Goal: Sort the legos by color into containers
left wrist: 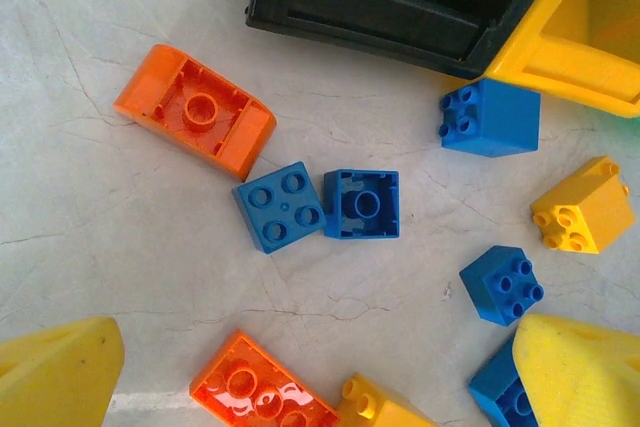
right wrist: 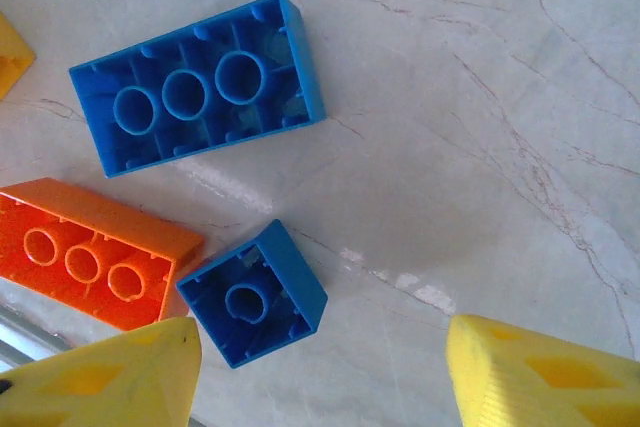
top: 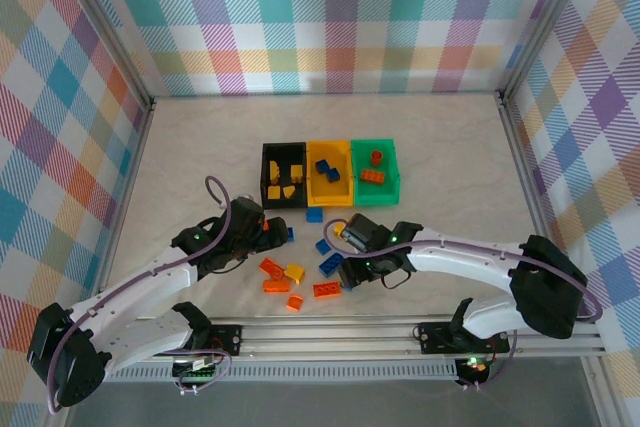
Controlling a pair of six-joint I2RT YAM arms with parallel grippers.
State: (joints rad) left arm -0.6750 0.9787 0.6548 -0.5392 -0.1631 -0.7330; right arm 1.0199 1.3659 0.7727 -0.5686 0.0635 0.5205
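Right wrist: right hand (right wrist: 320, 377) released over an upturned blue lego (right wrist: 252, 292), perhaps unreadable overhead; left hand (left wrist: 320, 377) released.

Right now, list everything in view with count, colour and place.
black bin: one, black, row's left end.
yellow bin: one, yellow, middle.
green bin: one, green, right end.
binned yellow bricks: several, yellow, in black bin.
binned blue bricks: two, blue, in yellow bin.
binned orange bricks: two, orange, in green bin.
loose blue bricks: at least five, blue, table by bins.
loose orange bricks: at least four, orange, table.
loose yellow bricks: at least two, yellow, table.
table: one, pale marbled.
walls: three, plaid, around table.
left gripper: one, yellow fingers, open above loose bricks.
right gripper: one, yellow fingers, open above loose bricks.
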